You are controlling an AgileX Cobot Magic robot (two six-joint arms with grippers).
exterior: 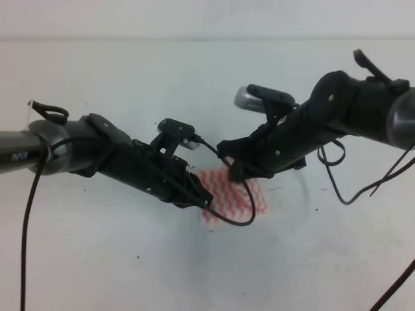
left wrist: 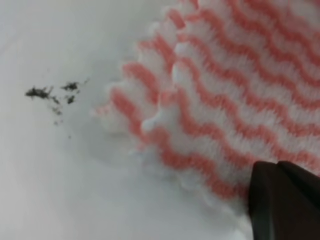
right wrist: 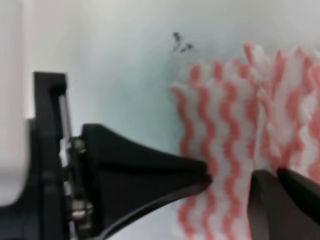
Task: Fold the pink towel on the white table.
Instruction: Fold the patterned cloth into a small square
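The pink towel (exterior: 230,201), with pink-and-white wavy stripes, lies small and layered on the white table (exterior: 130,259) at the centre. My left gripper (exterior: 204,197) is at the towel's left edge. In the left wrist view only one dark finger (left wrist: 282,200) shows, resting on the towel (left wrist: 240,100), so I cannot tell whether it is open or shut. My right gripper (exterior: 230,170) is at the towel's far edge. In the right wrist view the right gripper (right wrist: 231,180) is open, with the towel (right wrist: 225,110) between its fingers.
Black cables hang from the right arm (exterior: 350,188), and one loops over the towel from the left arm (exterior: 251,210). A few dark specks (left wrist: 50,94) lie on the table beside the towel. The two arms nearly meet over the towel.
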